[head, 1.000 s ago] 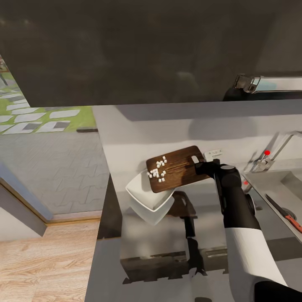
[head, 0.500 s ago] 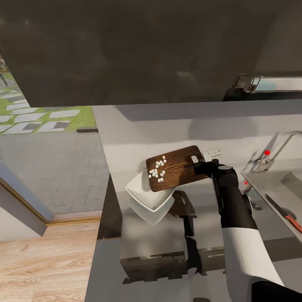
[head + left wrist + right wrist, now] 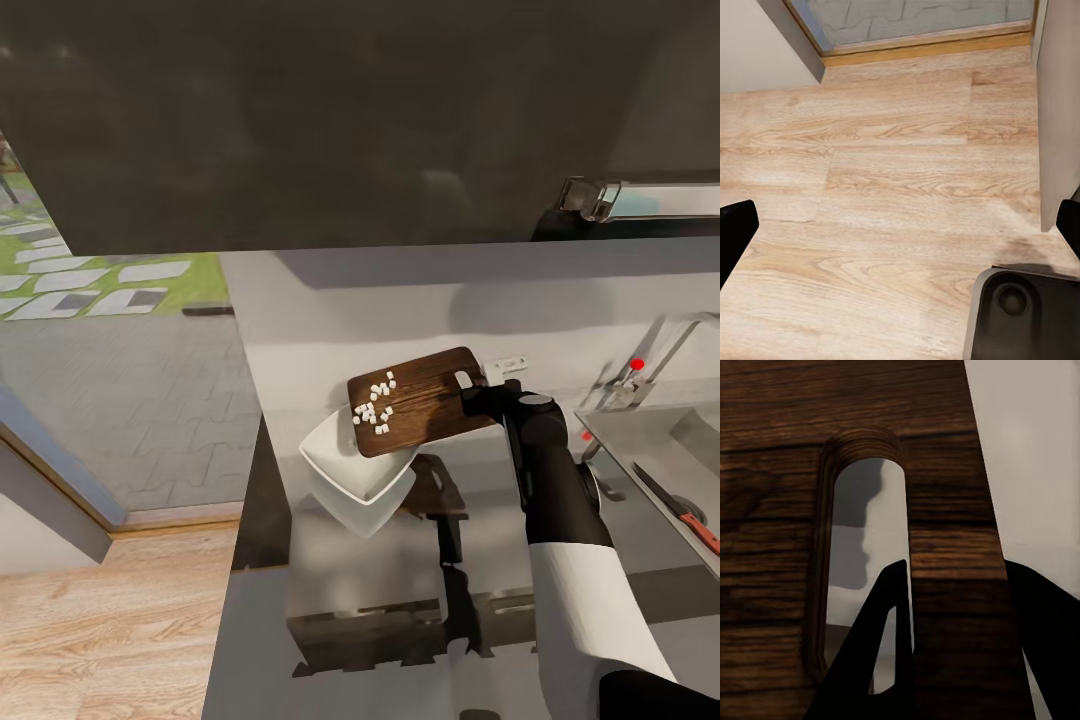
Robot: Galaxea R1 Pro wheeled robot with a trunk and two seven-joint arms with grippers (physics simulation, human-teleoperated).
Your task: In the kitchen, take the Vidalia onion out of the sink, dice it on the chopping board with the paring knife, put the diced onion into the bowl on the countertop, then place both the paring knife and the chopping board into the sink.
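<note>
One white bowl (image 3: 352, 466) sits near the left end of the glossy grey countertop (image 3: 330, 310). One dark brown board (image 3: 425, 400) hangs tilted over it, its lower left corner above the bowl's rim. About fifteen small white onion dice (image 3: 374, 404) lie in a loose cluster on that lower end of the board; the pieces are too small for a firm count. One right gripper (image 3: 478, 388) pinches the board's raised end, at the edge by the oval slot (image 3: 862, 570). In the right wrist view one black finger (image 3: 874, 660) reaches into the slot from the near side of the wood and the other lies on the far side of the edge strip. One knife (image 3: 678, 508), red-handled with a dark blade, lies in the steel sink (image 3: 640, 440) at the far right, beside the round drain. One chrome faucet (image 3: 655, 365) with a red knob stands behind the sink.

The left gripper (image 3: 900, 225) points down at pale wooden floor (image 3: 885, 180), its two black fingertips (image 3: 735, 232) spread wide apart at opposite edges of the left wrist view, holding nothing. A dark cabinet spans the wall above the counter. At the far left, a glass door looks onto grey paving and grass.
</note>
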